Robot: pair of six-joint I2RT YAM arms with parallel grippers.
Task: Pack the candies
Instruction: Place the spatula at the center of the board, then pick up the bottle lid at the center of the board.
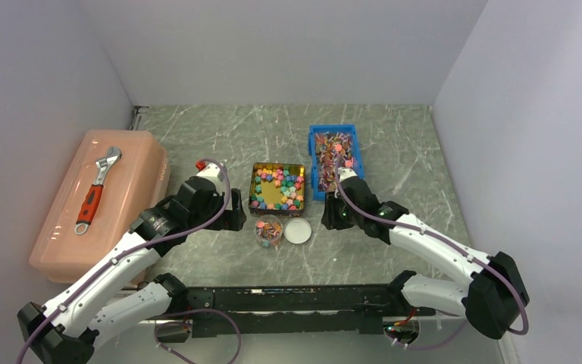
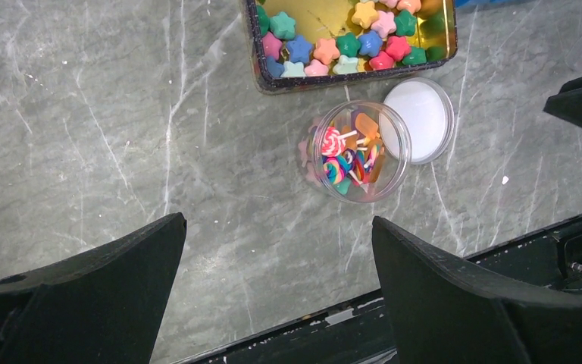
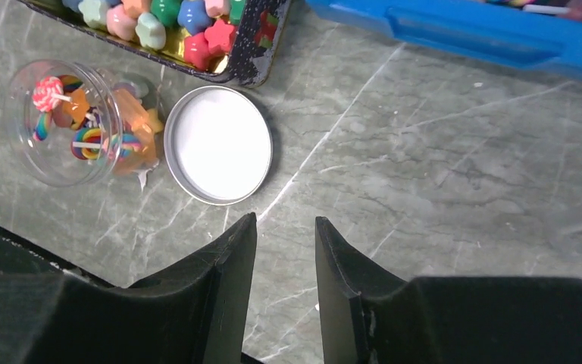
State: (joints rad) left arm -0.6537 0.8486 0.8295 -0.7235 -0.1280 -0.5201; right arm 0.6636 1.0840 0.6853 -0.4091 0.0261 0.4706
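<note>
Candies (image 2: 301, 48) partly cover the tin's floor, a few in the clear jar (image 2: 361, 152) whose lid (image 3: 218, 144) lies off beside it, presumably for filling; left hand (image 2: 276, 227) gapes empty, right hand (image 3: 286, 224) empty, jaws a slit apart.

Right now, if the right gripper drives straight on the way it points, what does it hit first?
Likely bare table beside the lid. The right gripper points down at that patch, nothing between. The lid's rim is close to the line, so it may clip; depth unclear.
</note>
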